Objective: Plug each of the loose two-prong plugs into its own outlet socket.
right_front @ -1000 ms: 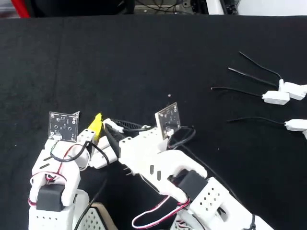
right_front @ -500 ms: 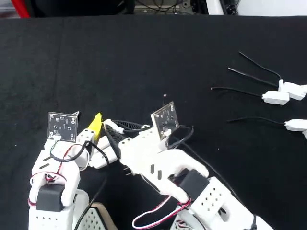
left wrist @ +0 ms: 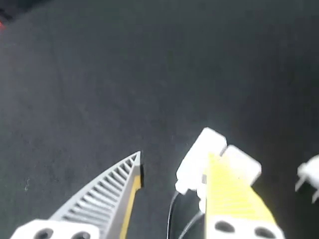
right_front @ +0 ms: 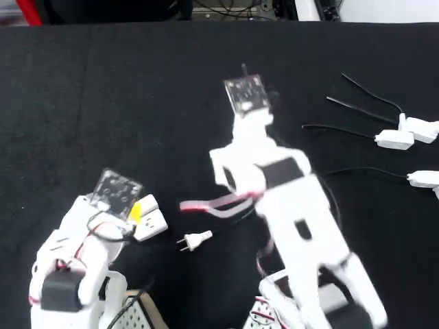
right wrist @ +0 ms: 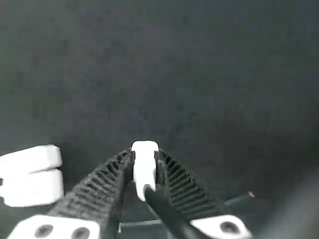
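Lying prongs approx toward the socket (right_front: 151,223), the loose plug (right_front: 197,240) rests on the worktop (right_front: 137,103) just beside the nearer left gripper (left wrist: 174,159), jaws half open & empty, w/ right gripper (right wrist: 144,155) well away, jaws shut on a corded plug (right wrist: 144,172).

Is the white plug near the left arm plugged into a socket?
No, the plug lies loose, prongs bare, apart from the socket.
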Motion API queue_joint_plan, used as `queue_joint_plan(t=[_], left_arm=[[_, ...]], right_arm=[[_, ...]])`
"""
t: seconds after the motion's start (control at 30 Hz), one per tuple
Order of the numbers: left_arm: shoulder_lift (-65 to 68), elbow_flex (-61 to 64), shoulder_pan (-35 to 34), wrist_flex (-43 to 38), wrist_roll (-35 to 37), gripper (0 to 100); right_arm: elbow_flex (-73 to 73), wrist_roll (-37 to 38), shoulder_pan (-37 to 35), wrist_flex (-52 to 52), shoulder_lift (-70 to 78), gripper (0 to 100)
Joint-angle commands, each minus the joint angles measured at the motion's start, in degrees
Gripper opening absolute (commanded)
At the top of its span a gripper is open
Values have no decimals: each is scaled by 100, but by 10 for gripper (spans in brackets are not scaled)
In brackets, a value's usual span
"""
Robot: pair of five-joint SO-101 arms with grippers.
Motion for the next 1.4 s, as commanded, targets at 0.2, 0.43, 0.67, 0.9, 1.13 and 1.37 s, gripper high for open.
queue_joint_plan(t=[0.2,0.43,0.67,0.9,1.13,1.37], left_arm=[[2374,-312,-127,-958,-1829,203],[3270,-295,-180,-1987,-2180,202],[4527,-303,-180,-2998,-2189,202],[5837,-708,-453,-3798,-2365,200],[6488,-1508,-954,-3789,-2488,202],[6488,-3046,-998,-2040,-2444,202]], right_arm=[[-1182,176,220,44,1727,12],[-1209,176,229,35,1771,12],[-1209,176,229,26,1798,12],[-1209,185,229,26,1798,12],[-1182,185,220,-88,1807,12],[-1182,185,220,-97,1807,12]])
